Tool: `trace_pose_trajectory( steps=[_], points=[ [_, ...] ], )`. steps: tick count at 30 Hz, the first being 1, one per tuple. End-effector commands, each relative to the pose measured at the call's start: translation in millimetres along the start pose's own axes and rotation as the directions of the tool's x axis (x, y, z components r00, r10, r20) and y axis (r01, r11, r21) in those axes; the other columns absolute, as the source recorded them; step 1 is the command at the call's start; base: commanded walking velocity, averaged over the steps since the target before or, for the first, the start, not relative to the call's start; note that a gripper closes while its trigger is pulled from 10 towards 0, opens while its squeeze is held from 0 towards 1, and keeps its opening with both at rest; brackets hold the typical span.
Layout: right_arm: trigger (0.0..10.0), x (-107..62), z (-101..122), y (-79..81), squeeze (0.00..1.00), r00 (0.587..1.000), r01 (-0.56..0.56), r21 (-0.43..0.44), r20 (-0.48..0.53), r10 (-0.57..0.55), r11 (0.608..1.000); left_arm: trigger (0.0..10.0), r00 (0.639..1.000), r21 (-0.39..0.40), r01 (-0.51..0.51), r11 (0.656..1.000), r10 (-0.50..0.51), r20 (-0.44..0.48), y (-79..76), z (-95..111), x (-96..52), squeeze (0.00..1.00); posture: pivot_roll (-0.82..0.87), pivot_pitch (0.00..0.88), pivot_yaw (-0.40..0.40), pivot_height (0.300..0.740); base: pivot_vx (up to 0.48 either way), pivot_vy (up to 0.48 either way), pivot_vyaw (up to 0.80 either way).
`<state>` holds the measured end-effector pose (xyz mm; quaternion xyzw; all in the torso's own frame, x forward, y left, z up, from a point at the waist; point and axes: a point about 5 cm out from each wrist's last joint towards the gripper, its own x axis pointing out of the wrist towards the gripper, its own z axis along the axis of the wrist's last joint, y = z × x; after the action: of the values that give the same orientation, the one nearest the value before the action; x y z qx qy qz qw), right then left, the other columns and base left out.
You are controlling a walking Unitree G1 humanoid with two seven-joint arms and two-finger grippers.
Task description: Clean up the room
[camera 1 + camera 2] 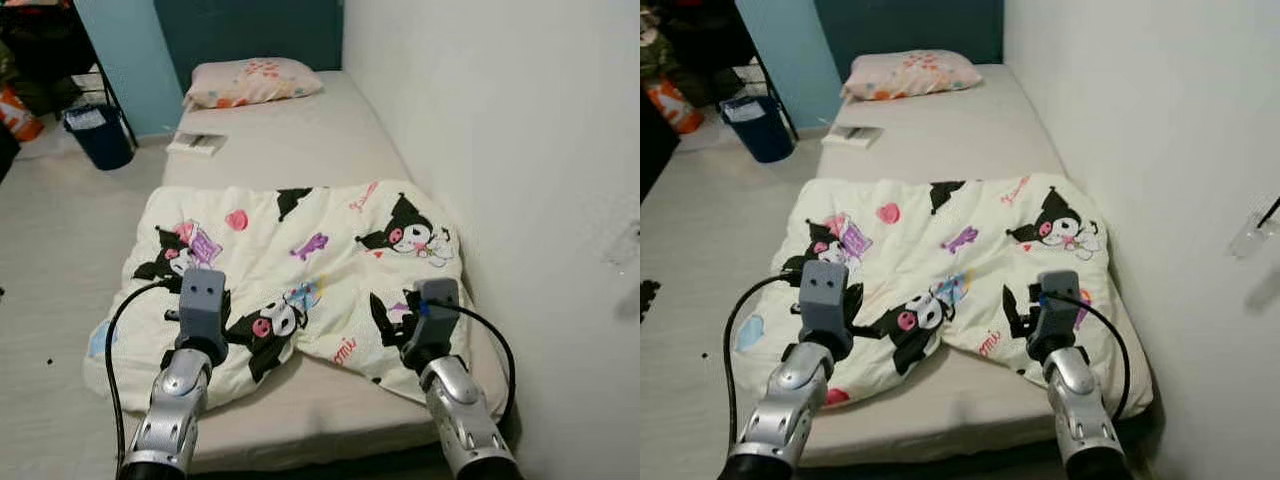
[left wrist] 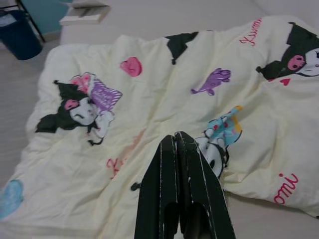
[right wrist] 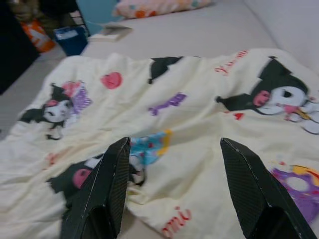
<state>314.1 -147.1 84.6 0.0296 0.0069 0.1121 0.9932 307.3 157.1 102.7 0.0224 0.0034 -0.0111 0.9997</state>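
We're standing at the foot of the bed (image 1: 300, 130), both arms reaching fwd over the blanket (image 1: 300, 260), which is lying crumpled across the near half of the mattress, its near edge bunched into an uneven V.

Left claw (image 2: 175, 149): fingers pressed together, gripping nothing, hovering over the blanket's near-left part, approx 7 o'clock from blanket centre. Can't tell if the tips are touching fabric.

Right claw (image 3: 174, 149): fingers spread wide, nothing betw them, sitting over the near-right part, approx 5 o'clock. Prob it's lining up to pinch the hem there, judging by the open stance above the fold.

Why the layout matters: blanket's left side is draping off the mattress toward the floor (image 1: 60, 250), so that edge is hanging free and prob easiest to grab. Right side is lying close to the wall (image 1: 500, 120), so little swing room for the right arm at 3 o'clock.

Open room: bare mattress from blanket top up to the pillow (image 1: 252, 80) at 12 o'clock, plenty of space to pull and spread fwd. A book (image 1: 197, 143) is resting on the bed's left edge near 11 o'clock, just below the pillow; it's apart from the blanket but in the path if we're spreading that far. Bin (image 1: 98, 135) on the floor at 10 o'clock, well clear.
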Motion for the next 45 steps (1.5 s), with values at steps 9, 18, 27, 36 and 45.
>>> trace_pose_trajectory(
  steps=[9, 18, 27, 36, 45],
  points=[
    [10.0, -0.3, -6.7, 6.4, 0.0, 0.999, -0.032, 0.011, -0.028, 0.033, 0.999, 10.0, 0.995, 0.067, -0.057, 0.996, 0.063, -0.081, 8.5, -16.4, -7.9, 0.0, -0.07, 0.118, 0.051, 0.705, 0.0, 0.0, 0.0],
    [10.0, 0.1, -10.1, 9.4, 0.0, 0.998, -0.027, 0.076, -0.053, 0.031, 0.997, 10.0, 0.992, 0.107, -0.047, 0.993, 0.058, -0.109, 10.3, -22.0, -8.7, 0.0, -0.07, 0.117, 0.056, 0.697, 0.0, 0.0, 0.0],
    [10.0, 0.5, -9.4, 8.3, 0.0, 0.998, -0.027, 0.096, -0.048, 0.032, 0.995, 10.0, 0.99, 0.138, -0.057, 0.989, 0.074, -0.116, 11.7, -19.2, -5.2, 0.0, -0.07, 0.127, 0.07, 0.657, 0.0, 0.0, 0.0],
    [10.0, 0.1, -10.2, 7.9, 0.0, 0.998, -0.029, 0.101, -0.054, 0.034, 0.994, 10.0, 0.989, 0.152, -0.071, 0.986, 0.09, -0.12, 14.1, -19.2, -6.0, 0.0, -0.06, 0.136, 0.072, 0.622, 0.0, 0.0, 0.0],
    [10.0, 2.5, -8.7, 9.2, 0.0, 0.998, -0.04, 0.092, -0.051, 0.045, 0.995, 10.0, 0.986, 0.157, -0.087, 0.984, 0.107, -0.125, 16.7, -19.3, -9.3, 0.0, -0.05, 0.148, 0.07, 0.622, 0.0, 0.0, 0.0]
  ],
)
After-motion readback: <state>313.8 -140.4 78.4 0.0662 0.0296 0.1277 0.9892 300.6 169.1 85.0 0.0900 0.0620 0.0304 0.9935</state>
